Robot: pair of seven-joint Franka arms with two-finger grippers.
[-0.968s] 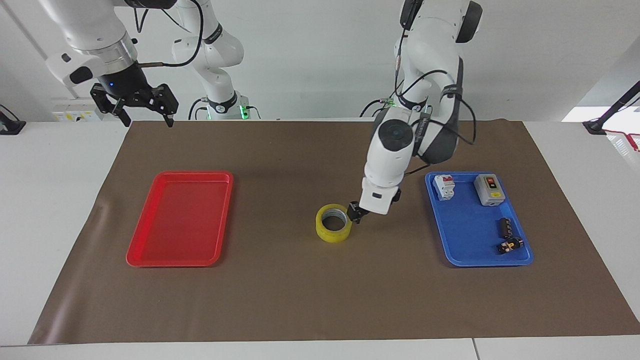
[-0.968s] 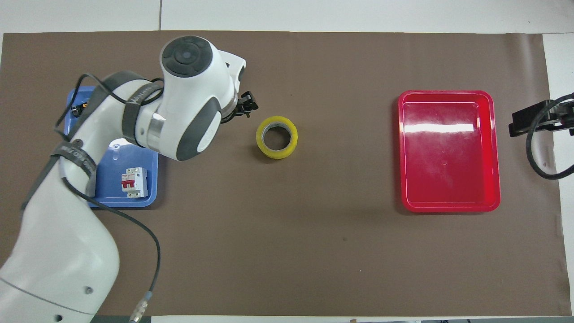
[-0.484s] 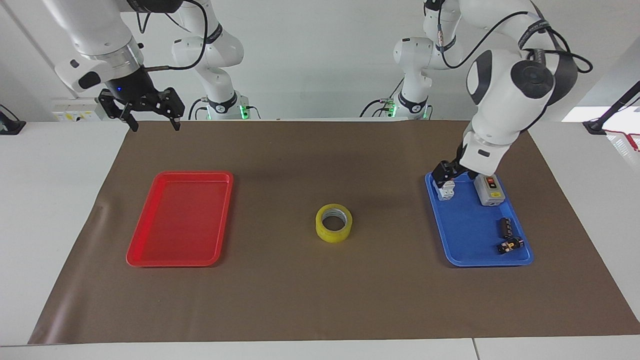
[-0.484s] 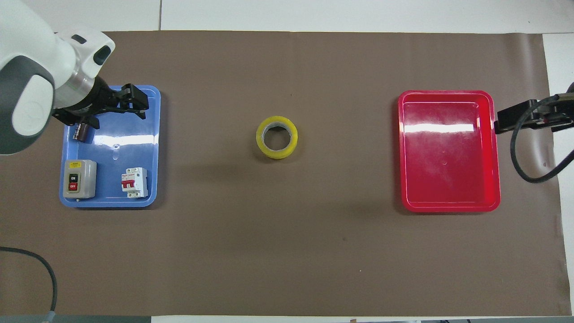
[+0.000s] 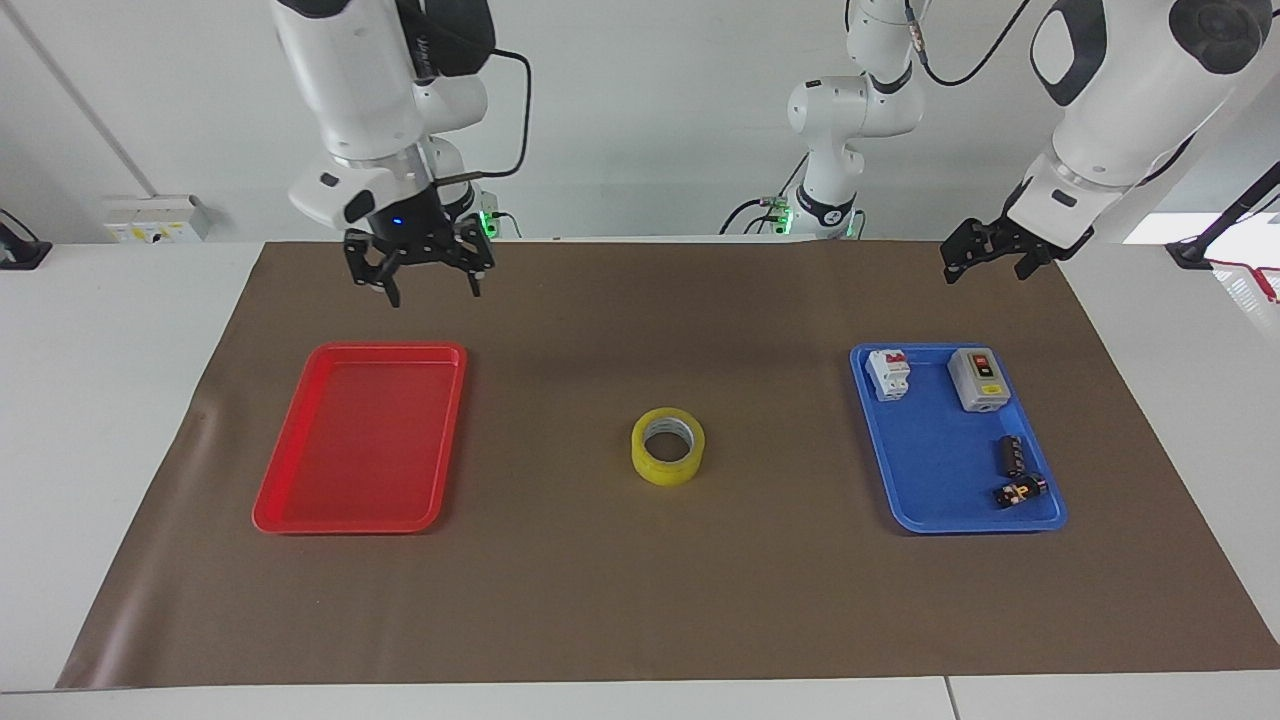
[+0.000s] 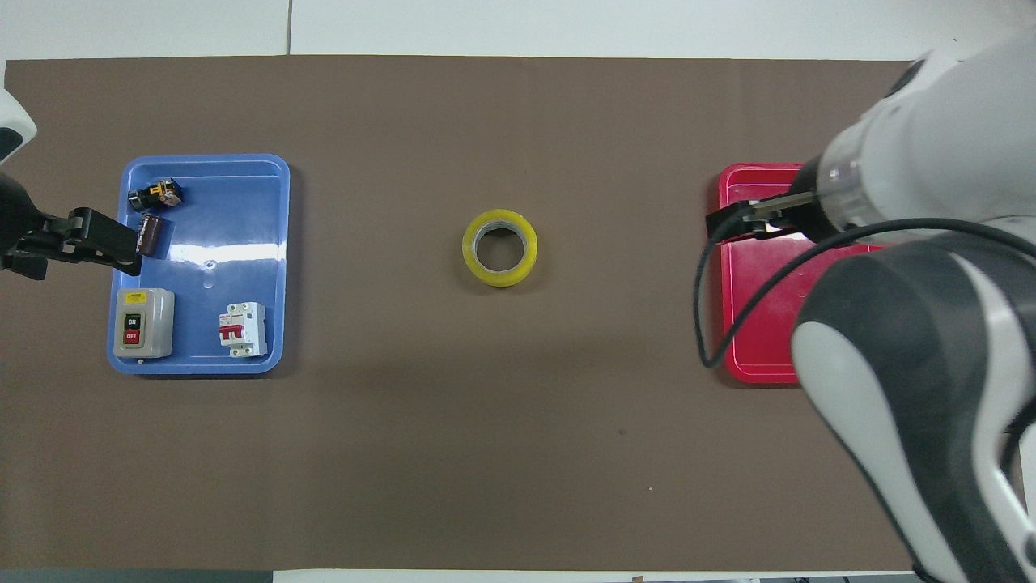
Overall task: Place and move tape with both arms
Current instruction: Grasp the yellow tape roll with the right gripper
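Tape (image 5: pixel 668 446) (yellow ring; grey-white core) lies flat.

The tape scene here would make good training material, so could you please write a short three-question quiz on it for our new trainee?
1. True or false: the tape lies flat on the brown mat, between the red tray and the blue tray.
2. Which claw holds the tape? A) left claw B) right claw C) neither
3. Fill in: the white breaker and the grey switch box lie in the ___ tray.

Key: 1 true; 2 C, both claws are up in the air, open and empty; 3 blue.
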